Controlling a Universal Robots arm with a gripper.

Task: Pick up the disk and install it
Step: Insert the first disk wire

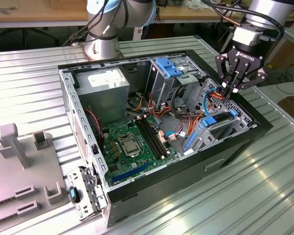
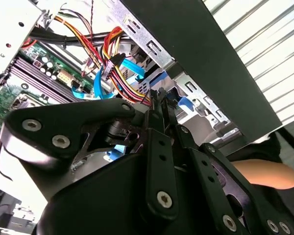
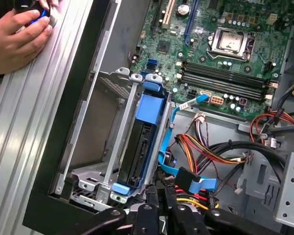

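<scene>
Right up against the lens in both wrist views is the black metal linkage gripper (image 2: 159, 98) (image 3: 164, 192), its fingers drawn nearly together, tip close to tip. Over in the exterior view the gripper (image 1: 233, 89) points straight down into the open black steel computer case (image 1: 220, 161), at the end on the exterior view's right. Its tips sit about level with the case's top rim, by a tangle of orange, red and yellow wires (image 3: 201, 147). And there's the disk (image 3: 139, 147), the flat hard drive, seen edge-on and dark in its blue plastic frame. It's standing on edge inside the silver sheet-metal drive cage (image 3: 122, 117) against the case wall, just beside the fingertips, and whether they touch it I cannot tell. A flat blue data cable (image 3: 172, 122) curls alongside the cage. Further in, the green circuit board (image 3: 220, 54) lies flat on the case floor. Outside the case, a person's hand (image 3: 14, 41) rests on the ribbed silver metal table (image 3: 39, 107).
</scene>
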